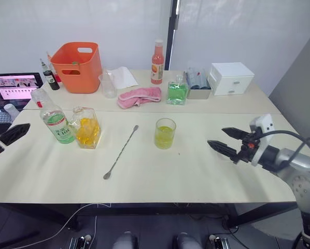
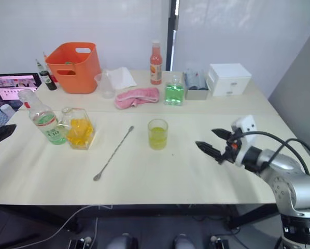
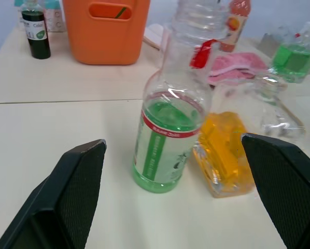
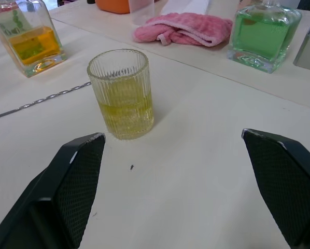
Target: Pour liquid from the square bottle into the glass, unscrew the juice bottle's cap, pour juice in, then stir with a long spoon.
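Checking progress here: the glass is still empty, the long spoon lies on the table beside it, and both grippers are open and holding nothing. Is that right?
Not quite. The glass is not empty: it holds yellowish liquid, about half full, as the right wrist view shows. The rest stands: the long spoon lies on the table beside it, and the left gripper and right gripper are open, holding nothing.

The long spoon (image 1: 121, 152) lies between the square bottle (image 1: 86, 128) and the glass (image 1: 165, 134).
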You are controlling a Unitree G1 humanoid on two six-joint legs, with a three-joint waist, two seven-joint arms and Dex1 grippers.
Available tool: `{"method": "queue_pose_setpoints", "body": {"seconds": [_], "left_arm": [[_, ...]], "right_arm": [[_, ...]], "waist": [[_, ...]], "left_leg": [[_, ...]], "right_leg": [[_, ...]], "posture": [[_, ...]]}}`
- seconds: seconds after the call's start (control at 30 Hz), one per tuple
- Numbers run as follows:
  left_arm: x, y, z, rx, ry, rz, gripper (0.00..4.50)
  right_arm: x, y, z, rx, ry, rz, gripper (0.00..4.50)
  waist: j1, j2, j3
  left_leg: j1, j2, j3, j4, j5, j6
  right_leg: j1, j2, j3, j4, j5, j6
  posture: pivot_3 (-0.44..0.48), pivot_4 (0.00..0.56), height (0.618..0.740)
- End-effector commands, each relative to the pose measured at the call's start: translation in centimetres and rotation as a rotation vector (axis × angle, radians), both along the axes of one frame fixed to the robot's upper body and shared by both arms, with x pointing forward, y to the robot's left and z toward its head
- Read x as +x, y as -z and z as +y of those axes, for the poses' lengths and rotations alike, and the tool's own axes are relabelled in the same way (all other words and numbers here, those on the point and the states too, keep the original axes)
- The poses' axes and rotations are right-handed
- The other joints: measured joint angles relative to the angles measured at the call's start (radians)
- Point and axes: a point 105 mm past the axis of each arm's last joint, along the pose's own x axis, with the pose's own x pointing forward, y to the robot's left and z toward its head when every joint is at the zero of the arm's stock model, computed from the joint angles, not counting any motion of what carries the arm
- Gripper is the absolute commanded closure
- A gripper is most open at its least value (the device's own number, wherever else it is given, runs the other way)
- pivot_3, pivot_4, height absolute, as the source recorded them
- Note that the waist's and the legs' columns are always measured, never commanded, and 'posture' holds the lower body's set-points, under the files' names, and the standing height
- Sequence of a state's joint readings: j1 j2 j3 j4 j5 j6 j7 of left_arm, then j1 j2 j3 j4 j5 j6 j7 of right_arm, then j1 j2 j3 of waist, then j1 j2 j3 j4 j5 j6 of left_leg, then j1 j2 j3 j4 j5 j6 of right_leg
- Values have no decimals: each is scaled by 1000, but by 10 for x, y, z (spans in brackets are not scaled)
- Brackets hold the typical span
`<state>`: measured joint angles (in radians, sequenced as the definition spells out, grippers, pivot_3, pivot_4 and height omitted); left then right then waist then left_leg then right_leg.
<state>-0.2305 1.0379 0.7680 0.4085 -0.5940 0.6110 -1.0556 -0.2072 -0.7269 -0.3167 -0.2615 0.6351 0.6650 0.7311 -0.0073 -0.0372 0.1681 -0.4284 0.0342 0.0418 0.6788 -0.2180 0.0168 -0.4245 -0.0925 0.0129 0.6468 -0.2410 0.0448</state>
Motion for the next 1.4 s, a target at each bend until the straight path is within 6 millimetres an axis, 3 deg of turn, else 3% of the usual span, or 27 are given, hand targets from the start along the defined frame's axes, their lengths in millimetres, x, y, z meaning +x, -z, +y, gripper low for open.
{"method": "queue_pose_setpoints", "body": {"seconds": [0.03, 0.17, 0.3, 0.47, 0.67, 0.83, 0.9, 1.13, 1.23, 1.37, 1.4], "left_arm": [[-22, -3, -10, 18, 69, -41, 95], [-41, 32, -9, 86, 62, 79, 95], [-49, 51, -11, 134, 42, 138, 95], [-52, 70, 5, 202, -37, 130, 95], [-43, 68, -2, 197, -11, 99, 95], [-47, 77, -5, 174, 6, 130, 95], [-48, 80, -14, 143, 15, 133, 95], [-41, 89, -79, 115, 65, 144, 95], [-30, 89, -113, 131, 27, 128, 95], [-21, 93, -168, 138, 19, 147, 95], [-20, 94, -174, 147, 18, 158, 95]], "right_arm": [[-7, -8, -36, -2, 133, -56, 0], [-15, -1, -64, 8, 251, -51, 0], [-26, 9, -84, -6, 303, -22, 0], [-37, 21, -105, -50, 362, 20, 0], [-38, 27, -107, -49, 386, 20, 0], [-33, 20, -90, -7, 355, -19, 0], [-28, 14, -78, 12, 319, -38, 0], [-8, -13, -21, 100, 67, -50, 0], [-11, -19, 3, 96, -97, -7, 0], [-17, -23, 22, 95, -269, 58, 0], [-19, -24, 26, 96, -296, 62, 0]], "waist": [[1, 1, 0], [0, 1, 0], [4, 1, 0], [6, 2, -1], [5, 2, -1], [3, 2, -1], [1, 2, -1], [-5, 2, -1], [7, 2, -1], [13, 2, -1], [14, 2, -1]], "left_leg": [[0, 0, 0, -1, 0, 0], [5, 1, 3, -1, 0, 0], [6, 3, 4, -1, 0, 0], [6, 2, 6, -1, 0, 0], [6, 3, 7, -1, 0, 0], [6, 3, 7, -1, 0, 0], [6, 3, 7, -1, 0, 0], [6, 5, 1, -1, 0, 0], [6, 2, -1, -1, 0, 0], [5, 1, -3, 0, 0, 0], [5, 0, -3, 1, 0, 0]], "right_leg": [[0, -1, 0, 0, 0, 0], [3, -1, 0, 1, 0, -2], [3, -1, 1, 0, -1, -3], [2, -1, 1, 0, -1, -3], [2, -1, 1, 0, -1, -3], [2, -1, 2, 0, -1, -3], [2, 0, 2, 0, -1, -3], [2, 0, 3, 0, -1, -3], [3, -1, 4, 0, 0, -2], [4, -1, 4, 0, 1, 0], [4, -1, 4, 0, 1, 0]], "posture": [[0, 150, 715], [0, 150, 715], [0, 150, 715], [0, 150, 715], [0, 150, 715], [0, 150, 715], [0, 150, 715], [0, 150, 715], [0, 150, 715], [0, 150, 715], [0, 150, 715]]}}
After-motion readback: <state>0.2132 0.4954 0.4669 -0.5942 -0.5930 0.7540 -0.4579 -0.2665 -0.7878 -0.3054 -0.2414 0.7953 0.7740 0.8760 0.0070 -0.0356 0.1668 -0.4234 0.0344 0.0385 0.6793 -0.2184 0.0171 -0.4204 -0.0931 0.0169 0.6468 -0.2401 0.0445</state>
